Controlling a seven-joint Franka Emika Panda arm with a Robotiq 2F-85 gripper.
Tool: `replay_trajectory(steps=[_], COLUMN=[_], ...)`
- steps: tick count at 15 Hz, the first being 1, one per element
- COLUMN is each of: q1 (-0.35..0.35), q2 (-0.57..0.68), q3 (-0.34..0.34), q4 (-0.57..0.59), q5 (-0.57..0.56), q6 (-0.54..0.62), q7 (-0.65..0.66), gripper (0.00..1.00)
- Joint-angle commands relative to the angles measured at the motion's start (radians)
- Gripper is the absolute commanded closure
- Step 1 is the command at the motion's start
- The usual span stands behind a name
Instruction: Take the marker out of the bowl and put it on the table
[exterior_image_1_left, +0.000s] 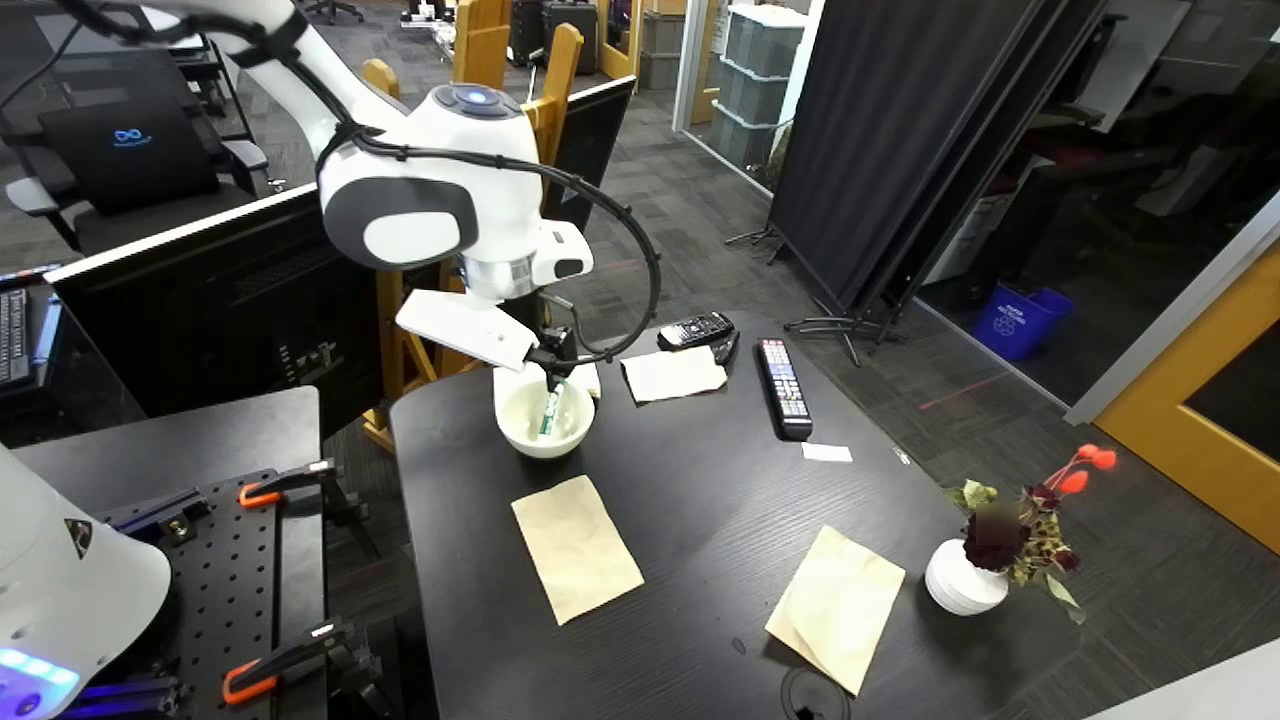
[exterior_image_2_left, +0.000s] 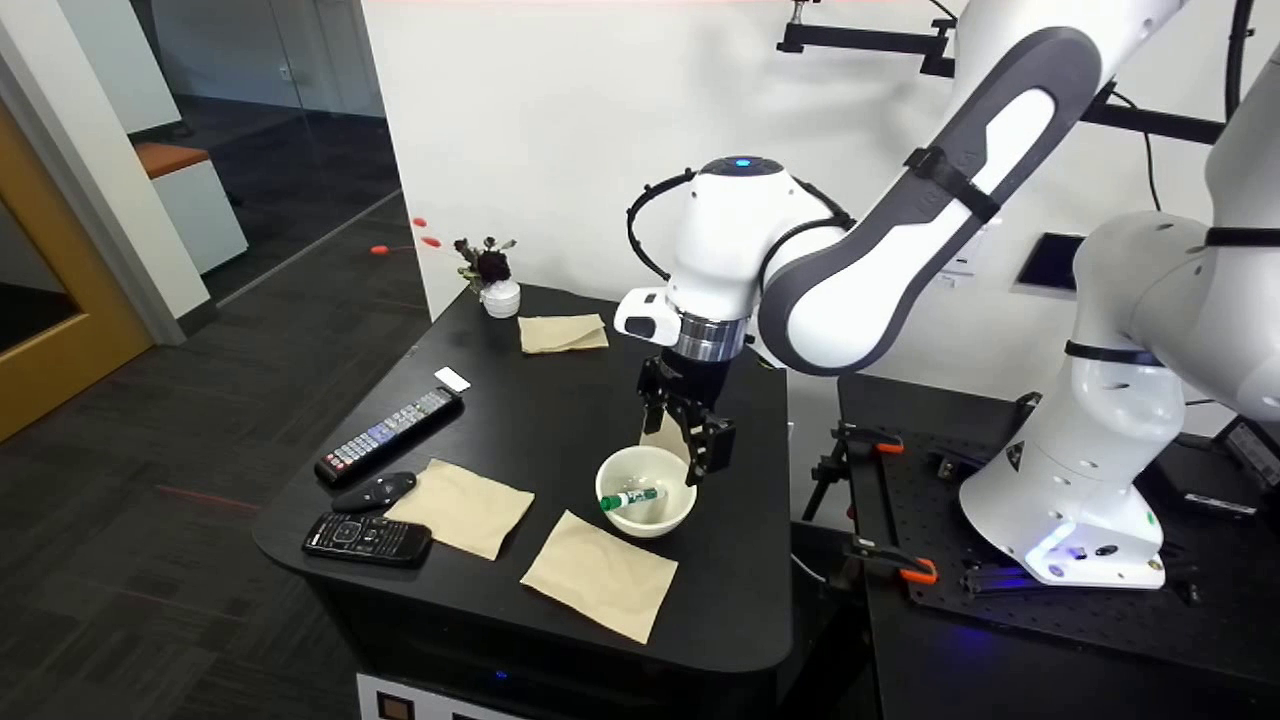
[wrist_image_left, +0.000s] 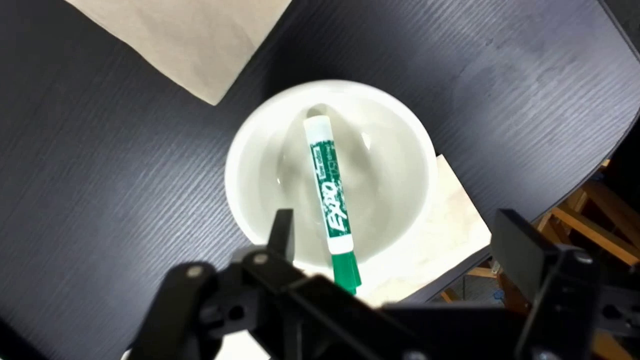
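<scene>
The green marker (wrist_image_left: 330, 195) lies inside the white bowl (wrist_image_left: 395, 170), its green cap end at the rim. The marker also shows in both exterior views (exterior_image_1_left: 549, 412) (exterior_image_2_left: 632, 498), as does the bowl (exterior_image_1_left: 543, 445) (exterior_image_2_left: 655, 522). The bowl stands on the dark table (exterior_image_1_left: 690, 500). My gripper (wrist_image_left: 395, 212) is open and empty. In the wrist view one finger overlaps the bowl left of the marker and the other lies well to the right, past the bowl. In an exterior view the gripper (exterior_image_2_left: 708, 455) hangs just above the bowl's rim, to one side of the marker.
Brown paper sheets (exterior_image_1_left: 578, 548) (exterior_image_1_left: 838, 605) (exterior_image_2_left: 460, 505) lie around the bowl, one (wrist_image_left: 450, 220) right beside it. Remotes (exterior_image_1_left: 785, 388) (exterior_image_1_left: 695, 330), a small black device (exterior_image_2_left: 375, 492), a white card (exterior_image_1_left: 827, 453) and a flower vase (exterior_image_1_left: 965, 578) stand farther off. The table edge is near.
</scene>
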Motion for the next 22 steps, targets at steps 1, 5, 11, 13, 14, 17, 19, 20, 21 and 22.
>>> replay_trajectory(steps=[1,5,11,13,14,17,19,20,21,22], q1=[-0.063,-0.107,-0.154,-0.162,-0.167,-0.177,-0.178,-0.178,-0.179,-0.18], q2=[0.088,0.158,0.246,0.271,0.283,0.312,0.328,0.335,0.34,0.345], q3=[0.053,0.087,0.113,0.117,0.122,0.135,0.141,0.143,0.146,0.149], q4=[0.071,0.121,0.186,0.204,0.213,0.235,0.247,0.252,0.256,0.259], q5=[0.003,-0.031,-0.068,-0.085,-0.09,-0.099,-0.103,-0.106,-0.107,-0.109], q6=[0.014,0.017,0.019,0.019,0.02,0.018,0.018,0.016,0.014,0.015], q7=[-0.028,-0.006,0.01,0.016,0.018,0.022,0.024,0.025,0.027,0.026], gripper=[0.0,0.06,0.19,0.23,0.24,0.26,0.33,0.42,0.54,0.6])
